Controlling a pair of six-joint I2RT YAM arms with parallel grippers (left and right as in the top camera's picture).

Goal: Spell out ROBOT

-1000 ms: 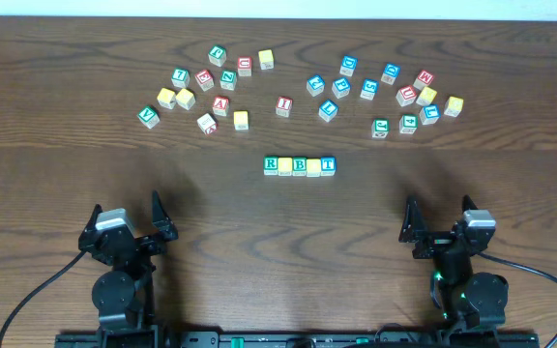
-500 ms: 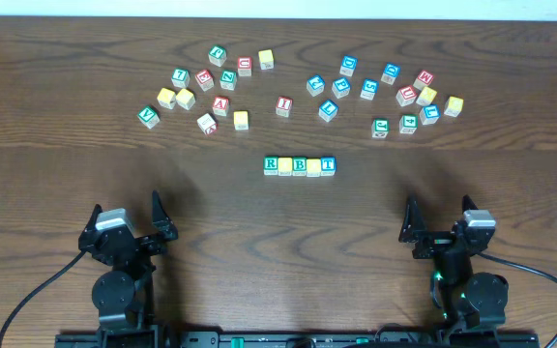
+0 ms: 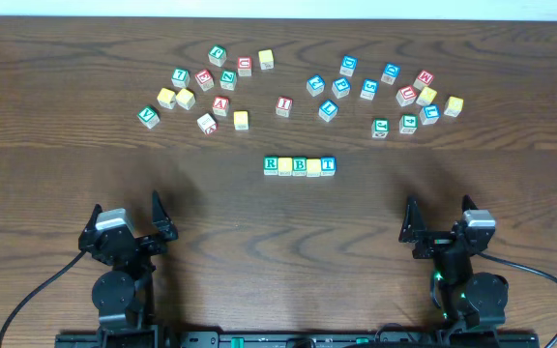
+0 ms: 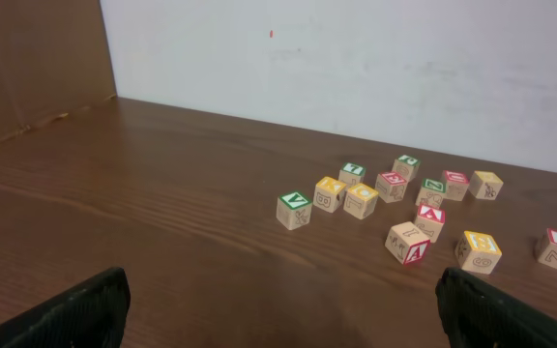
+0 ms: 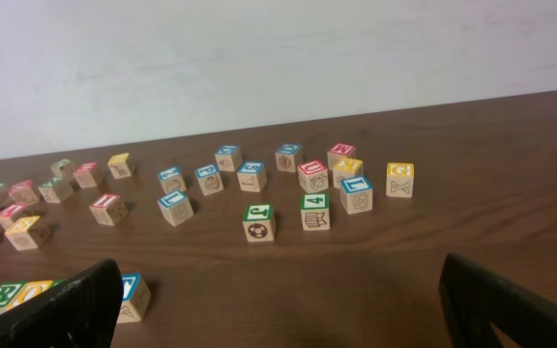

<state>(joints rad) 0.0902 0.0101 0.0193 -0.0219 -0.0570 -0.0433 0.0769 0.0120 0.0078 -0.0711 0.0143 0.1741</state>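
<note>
1. Five small wooden alphabet cubes (image 3: 300,165) touch in a row mid-table: R, yellow, B, yellow, T; word looks done.
2. Jaws wide, empty on left gripper (image 3: 127,205) & right gripper (image 3: 440,205); parked at near edge, prob. out of the row's way.
3. Dark brown wood table (image 3: 278,227); spare cubes (image 3: 221,105) scattered far side; white wall (image 4: 356,58) behind.

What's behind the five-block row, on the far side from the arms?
Behind the row is a strip of bare table, then scattered loose blocks. The nearest are a red-lettered block and a blue-framed block. From overhead, nothing there is covered.
</note>
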